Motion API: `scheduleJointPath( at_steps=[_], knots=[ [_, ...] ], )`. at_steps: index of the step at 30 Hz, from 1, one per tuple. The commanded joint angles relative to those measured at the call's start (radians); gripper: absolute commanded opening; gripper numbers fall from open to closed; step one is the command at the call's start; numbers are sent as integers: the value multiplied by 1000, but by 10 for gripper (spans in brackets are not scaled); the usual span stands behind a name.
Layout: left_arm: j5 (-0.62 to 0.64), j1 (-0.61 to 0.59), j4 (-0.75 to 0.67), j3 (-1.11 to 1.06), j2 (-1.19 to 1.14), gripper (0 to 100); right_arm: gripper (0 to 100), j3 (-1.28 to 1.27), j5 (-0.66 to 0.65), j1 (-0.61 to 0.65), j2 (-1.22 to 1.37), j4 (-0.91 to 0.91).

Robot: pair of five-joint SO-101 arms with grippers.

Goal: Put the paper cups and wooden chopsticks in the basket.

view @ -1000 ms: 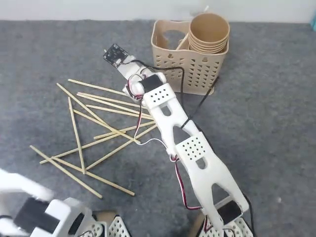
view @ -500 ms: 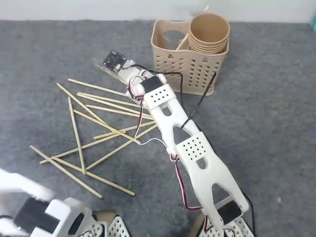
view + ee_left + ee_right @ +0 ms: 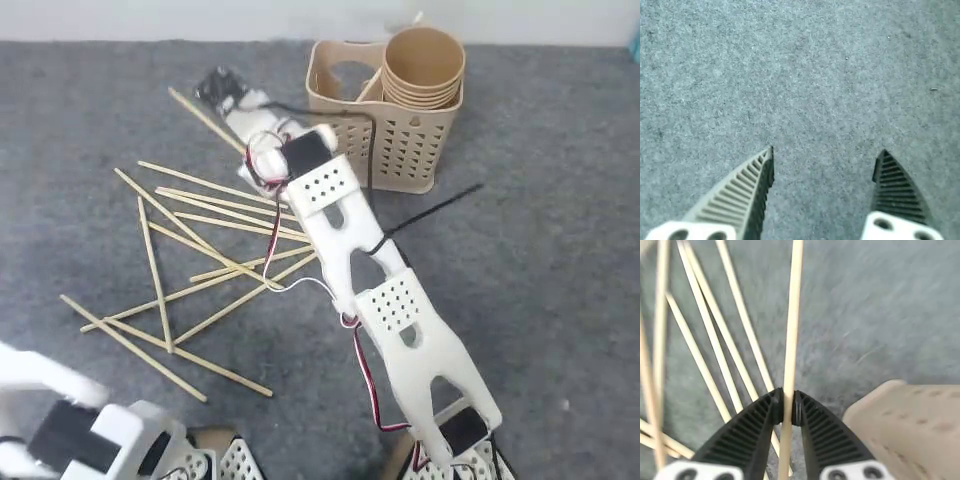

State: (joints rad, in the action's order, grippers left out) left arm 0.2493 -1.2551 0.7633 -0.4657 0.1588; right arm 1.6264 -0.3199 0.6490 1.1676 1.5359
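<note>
Chopstick (image 3: 203, 117) sits pinched in the right gripper (image 3: 787, 396) beside the basket (image 3: 390, 150), paper cups (image 3: 424, 60) stacked inside it, other chopsticks (image 3: 190, 225) strewn on grey carpet (image 3: 560, 200), left gripper (image 3: 822, 159) gaping wide above carpet.

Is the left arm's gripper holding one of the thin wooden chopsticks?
No, the left gripper is open above bare grey carpet.
</note>
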Motion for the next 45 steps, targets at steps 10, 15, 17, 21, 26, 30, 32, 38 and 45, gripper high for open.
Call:
scheduleJointPath(
  at_steps=[10, 15, 17, 21, 26, 30, 32, 38, 45],
  knots=[
    [-2, 2, -23, 7, 3, 305, 8, 57, 31, 8, -590, 206],
    [-2, 2, -23, 7, 3, 305, 7, 48, 75, -30, -736, 268],
    [-2, 2, -23, 7, 3, 305, 7, 14, 112, -70, -791, 268],
    [-2, -5, -25, 7, 3, 305, 7, -195, 137, -94, -957, 268],
    [-2, -6, -25, 7, 3, 305, 7, -559, 166, -99, -1231, 246],
    [-2, 0, -23, 7, 3, 305, 7, -793, 163, -168, -1349, 102],
    [-2, 0, -21, 7, 3, 305, 7, -893, 163, -206, -1366, -1],
    [-2, 3, -25, -2, 5, 305, 7, -1181, 164, -283, -1365, -397],
    [-2, 91, -20, -33, 14, 305, 8, -1476, 163, -282, -1362, -921]
  ],
)
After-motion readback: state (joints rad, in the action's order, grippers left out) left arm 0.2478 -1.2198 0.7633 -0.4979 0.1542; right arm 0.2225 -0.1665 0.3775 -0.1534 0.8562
